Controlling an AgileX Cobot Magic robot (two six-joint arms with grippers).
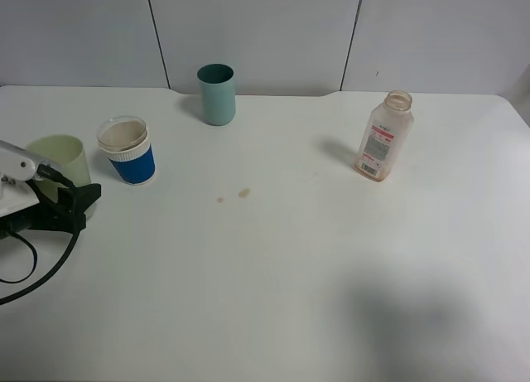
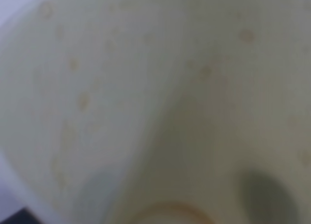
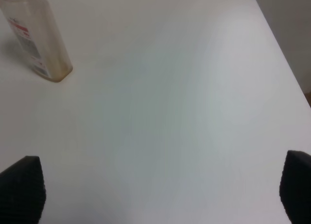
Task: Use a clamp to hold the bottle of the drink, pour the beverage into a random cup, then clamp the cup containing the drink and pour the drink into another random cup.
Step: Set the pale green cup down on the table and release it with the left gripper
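An uncapped clear bottle (image 1: 385,137) with a red-and-white label stands at the right, and it also shows in the right wrist view (image 3: 36,37). My right gripper (image 3: 160,195) is open over bare table some way from it, with nothing between the fingers. A pale green cup (image 1: 62,158) sits at the far left, right against my left gripper (image 1: 83,206). The cup's droplet-speckled wall (image 2: 146,88) fills the left wrist view, hiding the fingers. That gripper reads as shut. A blue cup with a white rim (image 1: 127,152) stands next to the green cup.
A teal cup (image 1: 217,94) stands upright at the back centre, near the wall. Two small brown drops (image 1: 243,193) mark the white table (image 1: 290,274) near its middle. A black cable (image 1: 33,274) loops from the left arm.
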